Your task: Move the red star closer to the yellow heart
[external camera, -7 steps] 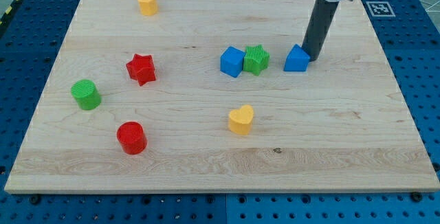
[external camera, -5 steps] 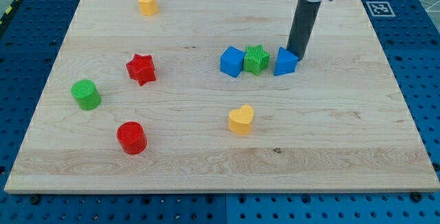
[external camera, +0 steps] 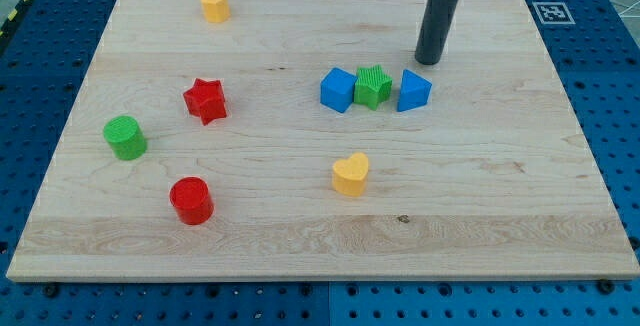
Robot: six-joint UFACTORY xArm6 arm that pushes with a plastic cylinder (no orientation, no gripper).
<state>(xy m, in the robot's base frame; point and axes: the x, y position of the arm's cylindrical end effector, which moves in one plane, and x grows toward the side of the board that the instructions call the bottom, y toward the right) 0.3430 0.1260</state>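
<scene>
My tip (external camera: 428,62), a bare rod with no hand to open or close, sits just behind a blue block (external camera: 413,91) that ends a row with green star (external camera: 373,86) and blue cube (external camera: 337,89); red star (external camera: 205,101) lies far left, yellow heart (external camera: 351,174) lower middle of worktop (external camera: 500,186).
</scene>
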